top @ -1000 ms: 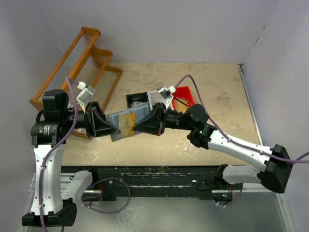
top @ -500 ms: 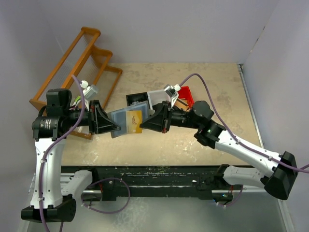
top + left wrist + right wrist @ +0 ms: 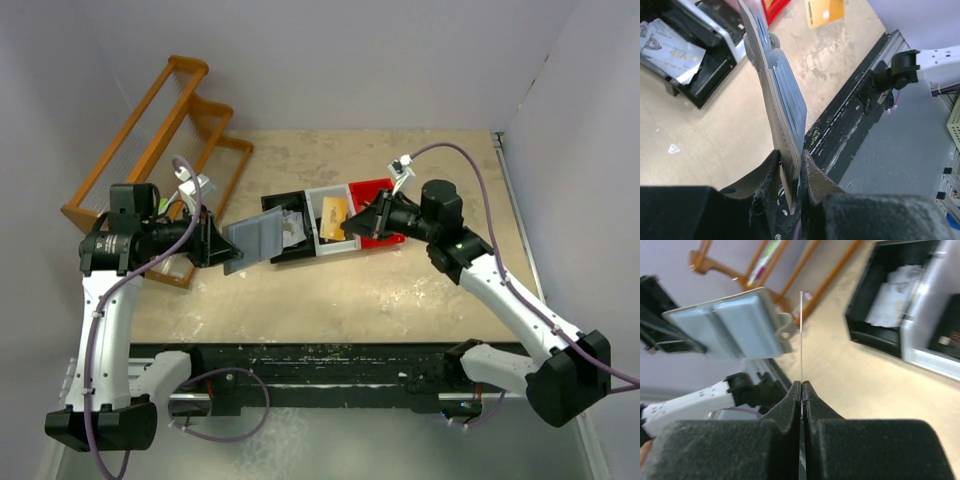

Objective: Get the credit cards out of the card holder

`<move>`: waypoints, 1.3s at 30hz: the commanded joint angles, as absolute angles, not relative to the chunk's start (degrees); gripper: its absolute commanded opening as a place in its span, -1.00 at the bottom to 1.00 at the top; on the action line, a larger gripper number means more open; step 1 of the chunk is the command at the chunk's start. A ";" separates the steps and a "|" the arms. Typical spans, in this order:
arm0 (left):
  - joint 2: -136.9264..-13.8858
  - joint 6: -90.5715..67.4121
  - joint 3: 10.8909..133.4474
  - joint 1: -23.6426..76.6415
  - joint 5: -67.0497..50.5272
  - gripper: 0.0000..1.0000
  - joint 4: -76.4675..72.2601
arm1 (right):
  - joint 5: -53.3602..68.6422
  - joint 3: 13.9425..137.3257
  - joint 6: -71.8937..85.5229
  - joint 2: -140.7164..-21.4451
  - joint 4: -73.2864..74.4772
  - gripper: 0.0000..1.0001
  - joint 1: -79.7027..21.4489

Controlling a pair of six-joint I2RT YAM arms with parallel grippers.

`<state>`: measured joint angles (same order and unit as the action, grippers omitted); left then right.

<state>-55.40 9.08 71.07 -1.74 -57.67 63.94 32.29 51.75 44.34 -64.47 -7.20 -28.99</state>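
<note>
A wooden rack (image 3: pixel 165 130) sits at the far left of the tan table (image 3: pixel 400 290). A black bin (image 3: pixel 283 202), a grey bin (image 3: pixel 325 195) and a red bin (image 3: pixel 380 190) sit side by side mid-table, and the black one holds pale cards (image 3: pixel 670 47). The left gripper (image 3: pixel 228 248) is clamped on one end of the slate-grey card holder (image 3: pixel 258 237), held on edge off the table and hiding the black bin's left rim from above. The right gripper (image 3: pixel 352 222) pinches a thin gold credit card (image 3: pixel 334 217) above the grey bin, clear of the holder.

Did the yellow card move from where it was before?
Yes. The card, pinched in the right gripper, went right, out of the holder. It is now over the grey bin.
</note>
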 commanded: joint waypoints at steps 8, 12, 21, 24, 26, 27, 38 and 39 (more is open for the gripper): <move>-63.45 14.21 71.70 5.48 -52.35 -1.00 58.94 | 13.97 59.46 29.11 -69.34 15.89 -1.00 -13.38; -69.04 16.94 72.68 14.14 -48.53 -1.00 60.22 | 12.06 61.03 27.51 -74.46 15.67 -1.00 -10.24; -82.21 25.64 73.78 30.79 -39.24 -1.00 62.81 | 14.10 67.89 24.41 -89.08 13.90 -1.00 -9.82; -85.84 28.91 72.97 34.69 -32.31 -1.00 62.06 | 14.38 70.18 23.72 -93.07 11.80 -1.00 -9.84; -87.53 30.32 72.84 35.37 -30.40 -1.00 60.61 | 15.62 70.90 23.13 -95.40 11.37 -1.00 -9.84; -87.85 30.99 72.85 35.56 -30.11 -1.00 59.79 | 16.44 71.19 22.93 -96.36 11.32 -1.00 -9.84; -86.02 37.58 65.25 45.32 -6.99 -1.00 47.11 | 24.27 75.76 21.05 -106.44 10.98 -0.86 -10.90; -85.97 37.80 64.57 46.83 -5.28 -1.00 46.35 | 22.58 75.53 21.10 -105.89 11.97 -0.70 -11.10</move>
<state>-88.75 33.41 67.13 41.50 -16.49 51.86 22.28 72.95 22.98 -107.18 10.87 -10.17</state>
